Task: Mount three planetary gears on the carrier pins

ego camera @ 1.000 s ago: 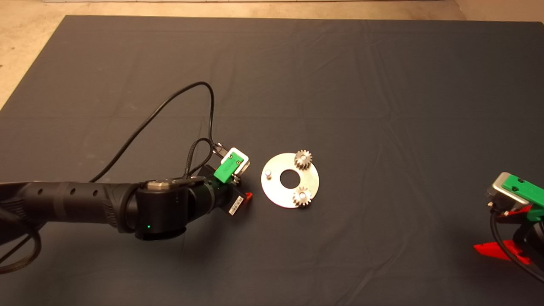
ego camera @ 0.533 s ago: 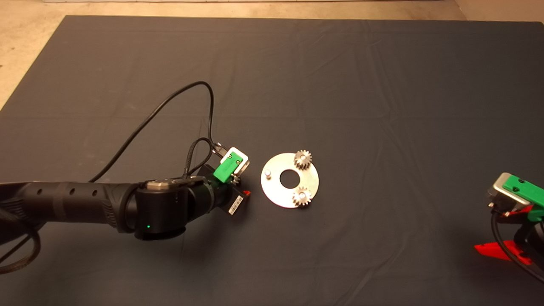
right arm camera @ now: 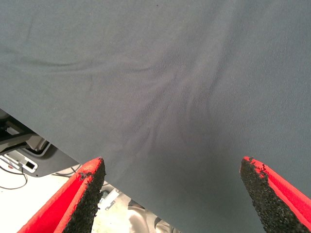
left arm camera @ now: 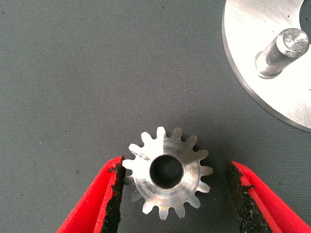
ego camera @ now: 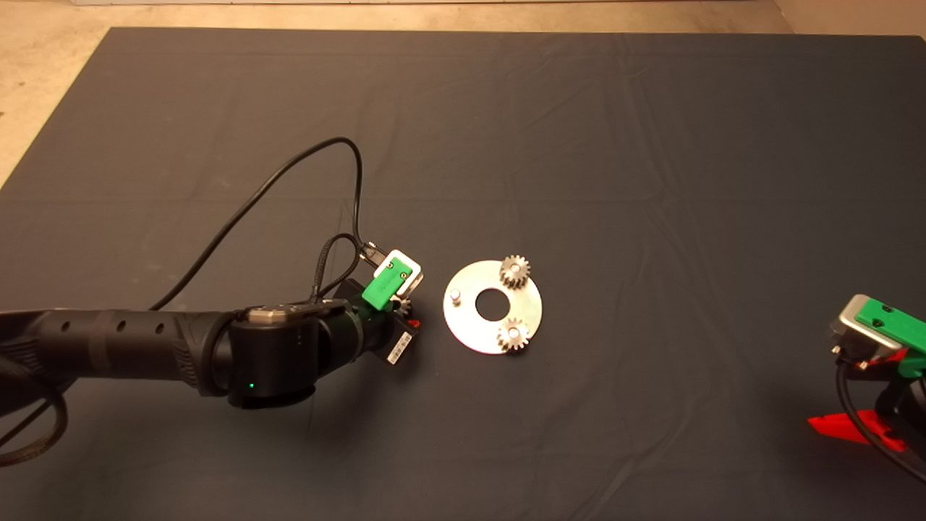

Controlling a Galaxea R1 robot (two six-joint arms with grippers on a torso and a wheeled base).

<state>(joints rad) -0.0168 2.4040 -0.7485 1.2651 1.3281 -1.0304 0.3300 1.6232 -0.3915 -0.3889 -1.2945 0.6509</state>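
While the third gear (left arm camera: pixel 166 172) lies flat, bore up, at the disc's (ego camera: pixel 492 306) 9 o'clock, your left gripper (left arm camera: pixel 177 194) straddles it, fingers apart.

I can read nothing here; the white barcode sticker (ego camera: pixel 398 350) on my left wrist is illegible.

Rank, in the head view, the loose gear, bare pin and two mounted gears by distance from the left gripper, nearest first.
1. Loose gear: between the open left gripper's fingers, on the mat.
2. Bare pin: disc's left edge.
3. The far-side mounted gear and near-side mounted gear: beyond the pin, too close to call.
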